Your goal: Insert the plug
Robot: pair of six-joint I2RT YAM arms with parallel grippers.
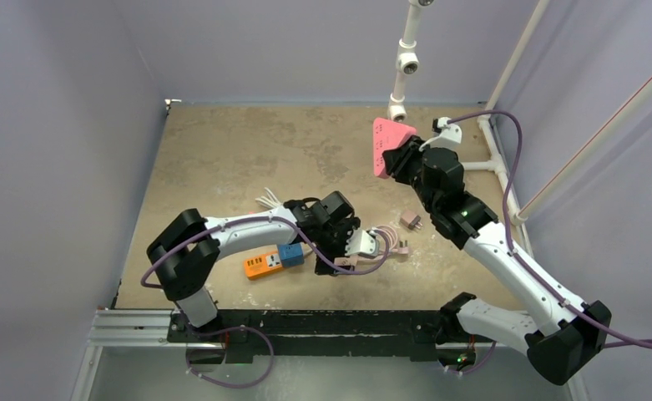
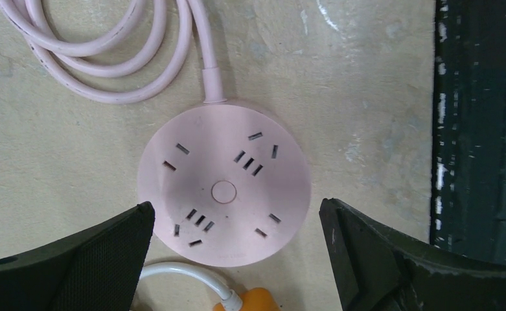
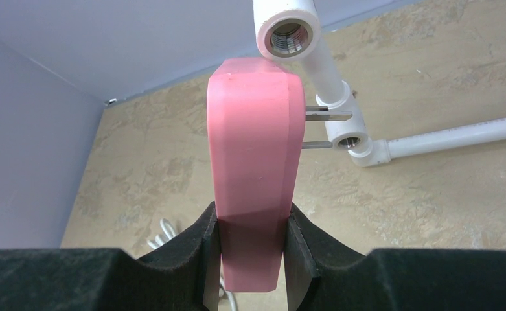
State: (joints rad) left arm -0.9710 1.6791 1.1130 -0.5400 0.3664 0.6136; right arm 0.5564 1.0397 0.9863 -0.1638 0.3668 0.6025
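My right gripper (image 3: 252,223) is shut on a thick pink plug (image 3: 255,149), held in the air with its three metal prongs (image 3: 324,129) pointing right. In the top view that plug (image 1: 386,144) hangs over the far right of the table at the right gripper (image 1: 399,157). A round pale pink socket hub (image 2: 224,184) lies flat on the table with several slot groups facing up. My left gripper (image 2: 236,206) hovers over it, open, with one finger on each side of the hub and not touching it. In the top view the left gripper (image 1: 357,246) covers most of the hub.
The hub's pink cable (image 2: 101,61) coils beside it. An orange power strip (image 1: 264,265) with a blue plug (image 1: 290,255) lies near the left arm. A small plug (image 1: 410,221) sits on the table. White pipes (image 1: 401,58) stand at the back right.
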